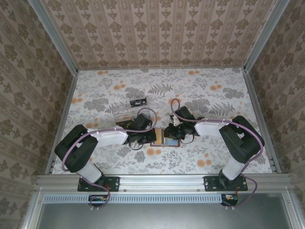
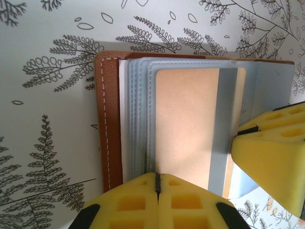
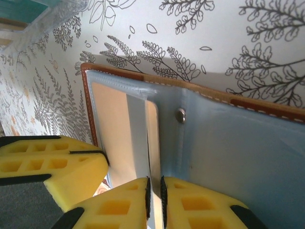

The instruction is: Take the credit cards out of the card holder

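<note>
The brown leather card holder [image 1: 164,139] lies open on the floral tabletop between both arms. In the left wrist view its blue-grey slots [image 2: 138,114] are stacked beside the stitched leather edge [image 2: 107,119]. A beige credit card [image 2: 186,129] sits in the top slot, its right edge protruding. My left gripper [image 2: 157,183] is shut on the near edge of the slot stack. My right gripper [image 3: 155,193] is part open around the card's thin edge [image 3: 152,143], next to the snap stud [image 3: 180,115]. In the top view the left gripper [image 1: 150,136] and right gripper [image 1: 174,133] meet over the holder.
A clear plastic piece with coloured cards [image 1: 137,102] lies behind the left arm, and its corner [image 3: 43,16] appears at the upper left of the right wrist view. The left gripper's yellow finger [image 3: 47,164] crowds the right gripper. Patterned walls enclose the table [image 1: 228,95].
</note>
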`<action>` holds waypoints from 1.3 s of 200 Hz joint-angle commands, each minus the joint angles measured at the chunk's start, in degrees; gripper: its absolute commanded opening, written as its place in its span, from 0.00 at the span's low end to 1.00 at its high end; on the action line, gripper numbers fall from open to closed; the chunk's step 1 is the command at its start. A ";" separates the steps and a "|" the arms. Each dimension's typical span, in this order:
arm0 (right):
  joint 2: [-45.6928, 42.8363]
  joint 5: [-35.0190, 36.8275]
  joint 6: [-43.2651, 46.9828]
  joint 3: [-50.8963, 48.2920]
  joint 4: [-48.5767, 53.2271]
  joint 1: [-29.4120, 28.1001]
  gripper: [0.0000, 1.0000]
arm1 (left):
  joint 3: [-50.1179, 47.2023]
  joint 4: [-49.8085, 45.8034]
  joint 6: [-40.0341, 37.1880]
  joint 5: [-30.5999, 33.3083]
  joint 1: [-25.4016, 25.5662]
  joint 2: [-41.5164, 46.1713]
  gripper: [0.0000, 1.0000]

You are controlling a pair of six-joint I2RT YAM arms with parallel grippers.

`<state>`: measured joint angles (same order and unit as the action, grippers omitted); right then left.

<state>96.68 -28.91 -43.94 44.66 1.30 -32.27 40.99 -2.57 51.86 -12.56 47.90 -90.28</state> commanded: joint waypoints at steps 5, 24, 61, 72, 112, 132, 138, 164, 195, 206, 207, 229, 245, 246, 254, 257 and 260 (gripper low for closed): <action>-1.48 -1.37 -0.87 -1.16 -1.28 0.31 0.15 | -0.30 -3.76 0.74 0.84 -0.26 -1.55 0.00; -0.82 -1.55 -0.79 -1.16 -1.53 0.32 0.14 | -0.26 -3.59 0.77 0.68 -0.31 -1.64 0.00; -0.33 -1.72 -1.17 -1.42 -2.05 0.37 0.02 | -0.39 -3.54 0.71 0.45 -0.22 -1.57 0.00; -0.60 -1.27 -0.87 -1.37 -1.37 0.43 0.00 | -0.39 -3.67 0.59 0.52 -0.20 -1.55 0.00; -2.99 -0.54 0.21 -2.32 0.53 1.91 0.00 | -0.91 -4.81 0.38 1.48 -0.61 -0.23 0.00; -4.42 -0.47 0.43 -3.26 0.69 3.03 0.00 | -1.42 -4.99 0.48 1.66 -0.88 0.22 0.00; -4.63 -0.60 0.54 -3.42 0.80 3.29 0.00 | -1.53 -4.99 0.49 1.66 -0.88 0.30 0.00; -4.88 -1.04 0.73 -3.58 0.72 3.50 0.00 | -1.54 -4.99 0.44 1.57 -0.97 0.32 0.00; -3.64 -1.93 0.34 -3.45 -0.41 3.40 0.12 | -1.35 -4.81 0.48 1.56 -0.97 0.28 0.00; -3.26 -2.04 0.26 -3.47 -0.71 3.27 0.18 | -1.35 -4.80 0.58 1.53 -0.97 0.19 0.00; -3.21 -1.99 0.26 -3.45 -0.74 3.27 0.19 | -1.35 -4.81 0.60 1.50 -0.97 0.15 0.00; -2.21 -1.88 0.59 -3.16 -0.99 2.92 0.27 | -1.61 -4.47 0.79 1.37 -0.88 0.10 0.00; -1.25 -2.03 0.72 -2.84 -1.29 2.75 0.27 | -1.79 -4.20 0.96 1.26 -0.87 -0.01 0.00; -1.15 -2.08 0.76 -2.83 -1.29 2.70 0.27 | -1.84 -4.20 0.96 1.24 -0.83 0.00 0.00; -0.77 -2.12 0.84 -2.68 -1.36 2.65 0.27 | -1.79 -4.13 0.92 1.31 -0.79 -0.02 0.00; -0.61 -2.23 0.80 -2.66 -1.44 2.59 0.27 | -1.86 -4.11 1.04 1.31 -0.79 0.01 0.00; -0.43 -2.22 0.79 -2.62 -1.50 2.56 0.27 | -1.88 -4.07 1.05 1.23 -0.83 -0.05 0.00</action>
<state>94.50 -29.67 -43.68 41.80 0.08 -29.15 40.99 -2.92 51.92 -12.38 47.48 -90.24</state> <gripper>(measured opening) 0.273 0.048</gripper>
